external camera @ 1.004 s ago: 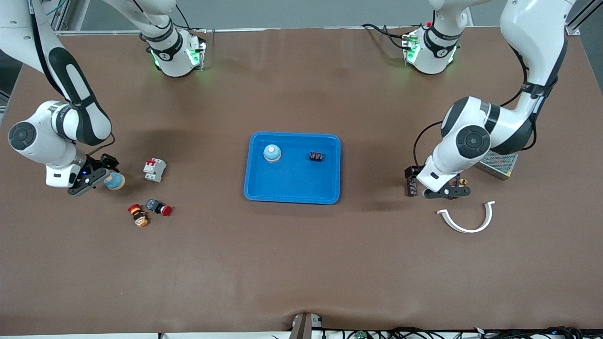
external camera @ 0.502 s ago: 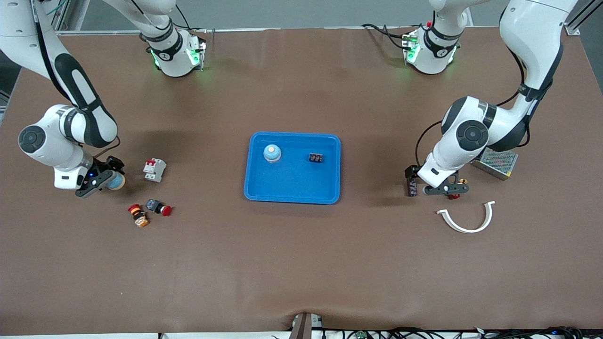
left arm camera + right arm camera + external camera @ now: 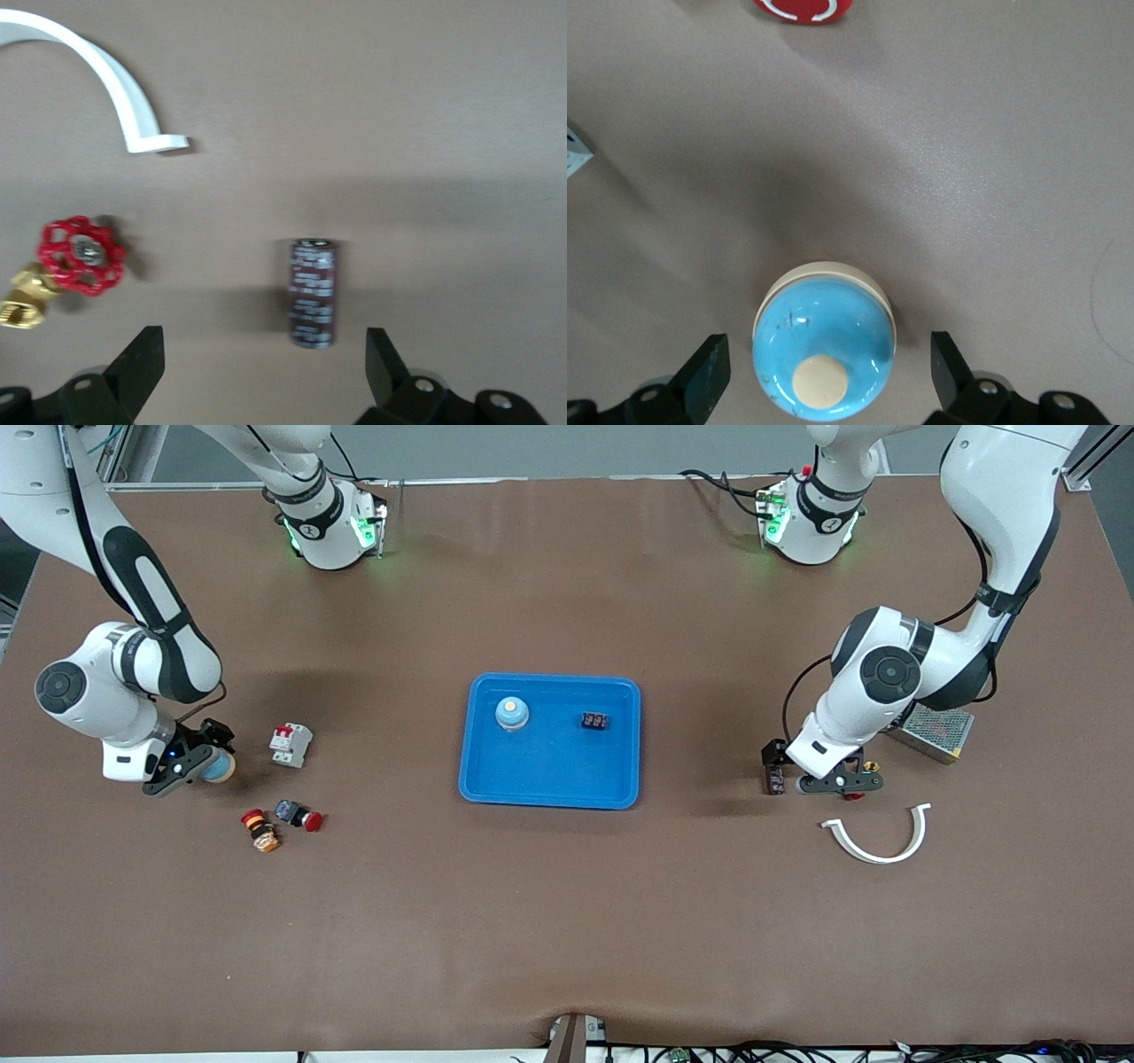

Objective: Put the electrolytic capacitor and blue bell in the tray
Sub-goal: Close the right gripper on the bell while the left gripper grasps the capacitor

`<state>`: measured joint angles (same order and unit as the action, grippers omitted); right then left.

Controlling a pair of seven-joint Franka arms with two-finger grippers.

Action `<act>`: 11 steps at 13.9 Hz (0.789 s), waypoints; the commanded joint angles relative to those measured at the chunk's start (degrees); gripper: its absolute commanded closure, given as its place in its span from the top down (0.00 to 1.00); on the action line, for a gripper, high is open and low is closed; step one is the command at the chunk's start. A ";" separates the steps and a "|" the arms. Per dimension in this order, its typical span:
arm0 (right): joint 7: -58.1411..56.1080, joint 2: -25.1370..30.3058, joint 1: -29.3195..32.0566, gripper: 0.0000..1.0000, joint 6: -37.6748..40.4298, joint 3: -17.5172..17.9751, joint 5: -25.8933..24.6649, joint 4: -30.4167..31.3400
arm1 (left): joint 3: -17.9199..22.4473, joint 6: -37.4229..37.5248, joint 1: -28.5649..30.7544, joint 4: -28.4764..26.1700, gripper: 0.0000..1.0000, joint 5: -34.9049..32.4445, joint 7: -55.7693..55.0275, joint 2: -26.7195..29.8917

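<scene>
Brown table, both tools spread: left tool (image 3: 257, 372) over capacitor (image 3: 314, 292), right tool (image 3: 824, 376) over bell (image 3: 824, 350).

Robotics lab: two arms, brown-matted table (image 3: 567, 921) w/ elec parts

The blue tray (image 3: 549, 779) lies flat at the middle of the desk, shallow, with rounded corners and a raised rim. A light-blue bell (image 3: 512, 712) and a small black part (image 3: 594, 721) sit in it. Another blue bell (image 3: 824, 354), with a cream button, stands upright on the desk toward the right arm's end. The dark capacitor (image 3: 314, 292) lies on its side toward the left arm's end.
</scene>
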<state>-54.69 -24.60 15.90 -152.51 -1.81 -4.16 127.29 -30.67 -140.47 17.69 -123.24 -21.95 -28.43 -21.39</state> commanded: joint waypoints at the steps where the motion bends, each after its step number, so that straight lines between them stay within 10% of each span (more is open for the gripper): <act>1: -0.42 -0.36 1.07 1.00 -0.78 0.75 -0.94 0.51 | -0.71 1.60 2.44 0.37 1.00 -1.43 2.24 1.27; 11: -0.33 -1.33 1.07 1.00 -0.78 0.75 -0.50 -0.11 | -0.97 -12.60 1.47 -4.80 1.00 -1.52 -4.34 -0.93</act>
<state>-54.69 -25.80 15.90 -152.76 -1.81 -4.16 127.29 -31.22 -147.75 18.90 -124.75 -22.34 -30.68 -22.67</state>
